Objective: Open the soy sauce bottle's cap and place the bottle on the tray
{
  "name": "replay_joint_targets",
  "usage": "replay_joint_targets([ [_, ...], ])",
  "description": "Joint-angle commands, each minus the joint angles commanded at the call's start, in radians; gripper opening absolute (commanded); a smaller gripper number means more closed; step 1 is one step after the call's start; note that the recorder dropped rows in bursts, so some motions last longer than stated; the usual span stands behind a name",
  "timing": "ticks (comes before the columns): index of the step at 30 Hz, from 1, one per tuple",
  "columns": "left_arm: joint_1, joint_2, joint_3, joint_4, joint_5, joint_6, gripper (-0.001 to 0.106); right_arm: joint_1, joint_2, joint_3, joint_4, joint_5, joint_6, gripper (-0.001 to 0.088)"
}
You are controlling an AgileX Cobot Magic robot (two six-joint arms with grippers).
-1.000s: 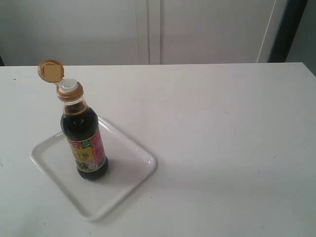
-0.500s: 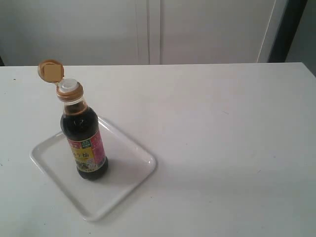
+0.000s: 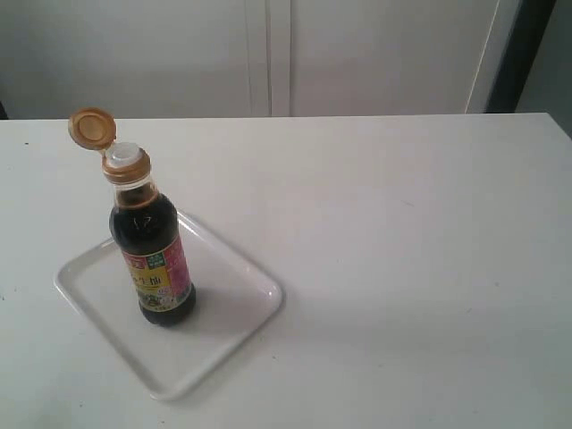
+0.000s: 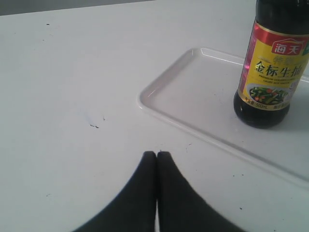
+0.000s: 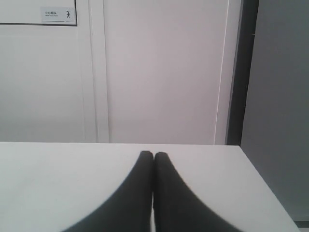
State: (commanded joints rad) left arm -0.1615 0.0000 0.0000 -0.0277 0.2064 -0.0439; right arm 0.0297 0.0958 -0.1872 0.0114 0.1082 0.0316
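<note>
Nothing has moved since the earlier frames: bottle, cap and tray lie exactly as before. At the left of the white bench [image 3: 402, 268], the white tray [image 3: 241, 268] sits at an angle to the bench edge. The soy sauce bottle [image 3: 154, 255] stands upright on the tray, toward its left half, its pink, yellow and green label facing the near side. The amber flip-top cap [image 3: 92, 128] is swung open, tilted up and to the left on its hinge, exposing the white pour spout [image 3: 125, 155]. The left gripper [image 4: 157, 155], seen only in the left wrist view, hovers over bare bench near the tray's rim, its black fingers [image 4: 145, 188] clenched together on nothing. The right gripper [image 5: 153, 155] likewise has its fingers pressed together, empty, above the bench and facing a white panelled wall [image 5: 159, 72].
</note>
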Motion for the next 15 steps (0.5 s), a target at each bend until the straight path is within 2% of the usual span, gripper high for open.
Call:
replay_joint_targets([
  [4, 0.000, 0.000, 0.000, 0.000, 0.000, 0.000, 0.000, 0.000, 0.000, 0.018, 0.000, 0.070, -0.014, 0.0000],
  [8, 0.000, 0.000, 0.000, 0.000, 0.000, 0.000, 0.000, 0.000, -0.025, 0.112, 0.000, 0.070, -0.017, 0.0000],
  [15, 0.000, 0.000, 0.000, 0.000, 0.000, 0.000, 0.000, 0.000, -0.096, 0.187, 0.000, 0.070, -0.017, 0.0000],
])
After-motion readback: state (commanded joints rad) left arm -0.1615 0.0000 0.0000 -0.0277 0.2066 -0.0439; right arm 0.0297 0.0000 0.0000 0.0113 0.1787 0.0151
